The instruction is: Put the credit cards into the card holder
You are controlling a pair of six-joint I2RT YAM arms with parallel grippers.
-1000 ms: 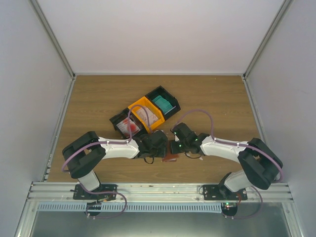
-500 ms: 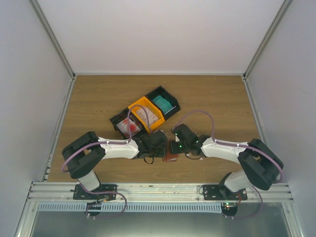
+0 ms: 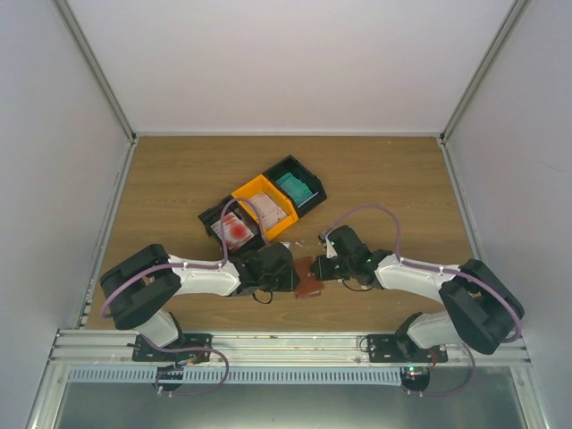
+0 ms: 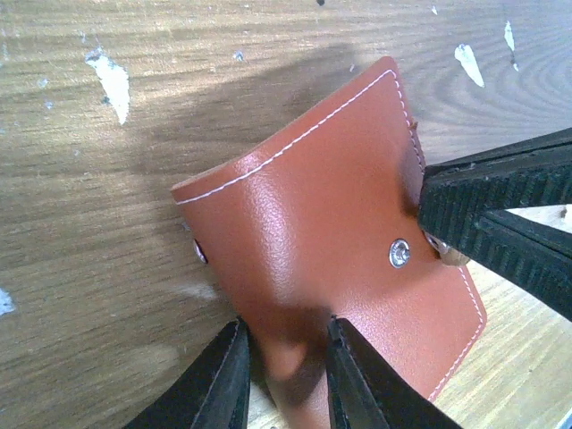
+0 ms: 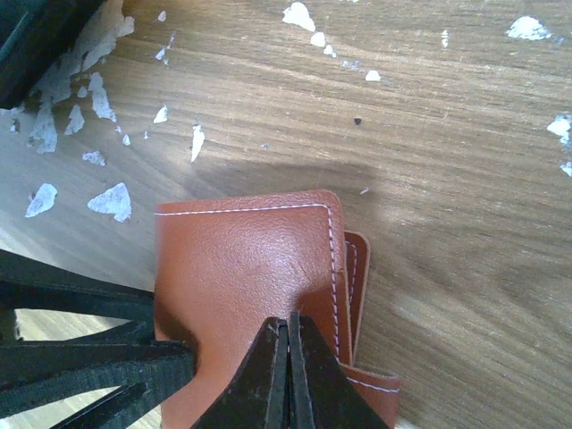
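The reddish-brown card holder [image 3: 309, 281] lies on the wood between my two grippers. Its cover [image 4: 322, 223] bows up, and a silver snap [image 4: 399, 253] shows on it. My left gripper [image 4: 284, 357] has the holder's near end between its narrowly parted fingers. My right gripper [image 5: 288, 323] is shut, with its tips at the cover's edge by the snap. It appears again in the left wrist view as the right gripper [image 4: 427, 198]. The credit cards sit in bins: teal ones [image 3: 296, 187], pale ones [image 3: 268, 211] and white ones with a red mark [image 3: 234, 231].
Three joined bins stand behind the grippers: a black bin [image 3: 308, 175], an orange bin [image 3: 248, 191] and another black bin [image 3: 211, 220]. Small white scraps [image 5: 112, 201] are scattered on the wood near the holder. Grey walls enclose the table.
My left arm has drawn back toward the near left. My right gripper has shifted slightly to the right. The card holder has slid a little toward the near edge between them.
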